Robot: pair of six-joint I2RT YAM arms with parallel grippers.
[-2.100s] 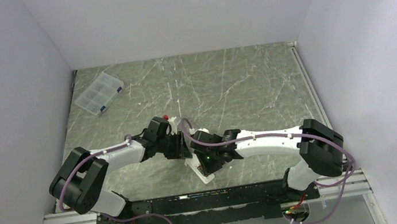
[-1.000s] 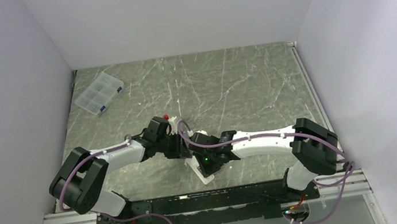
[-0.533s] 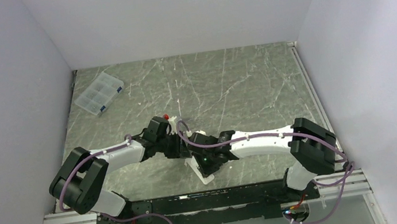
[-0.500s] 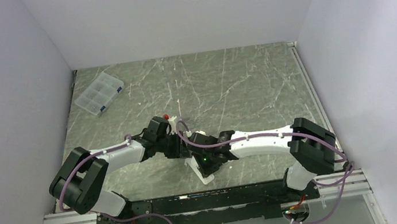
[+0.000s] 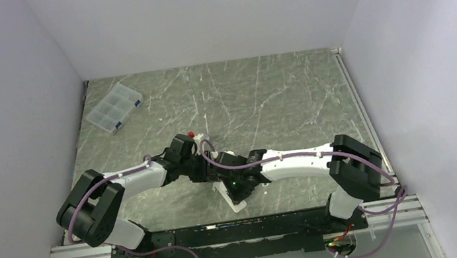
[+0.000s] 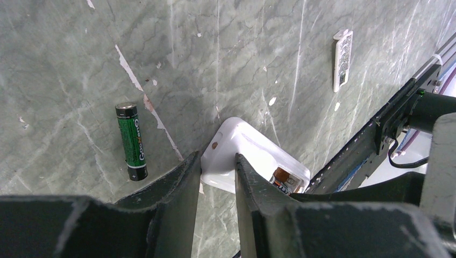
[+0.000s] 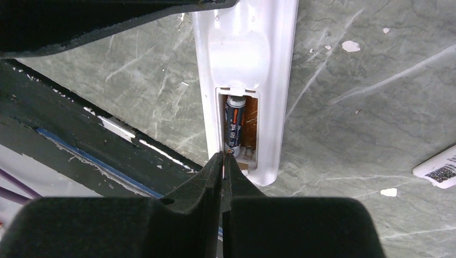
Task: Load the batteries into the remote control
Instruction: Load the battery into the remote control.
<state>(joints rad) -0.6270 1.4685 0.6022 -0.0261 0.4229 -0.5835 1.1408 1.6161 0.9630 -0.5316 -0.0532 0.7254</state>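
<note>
First battery point(image 7: 235, 124) lies in remote point(image 7: 244, 51), second battery point(image 6: 132, 141) nearby.

**Colours on the worktop**

I see a grey-green marbled worktop point(image 5: 262, 98) with white veins and flecks. The remote point(image 7: 244, 64) is plain white, its recess point(image 7: 250, 126) reddish-brown. The seated battery point(image 7: 234, 126) is dark with pale print. The loose battery point(image 6: 132, 141) is green with pale lettering and a black end. The cover point(image 6: 342, 59) is white with dark print. The box point(image 5: 114, 107) is clear with blue clips.

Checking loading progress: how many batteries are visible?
2. One battery sits in the recess of the remote control; the other battery lies loose on the table beside it.
</note>
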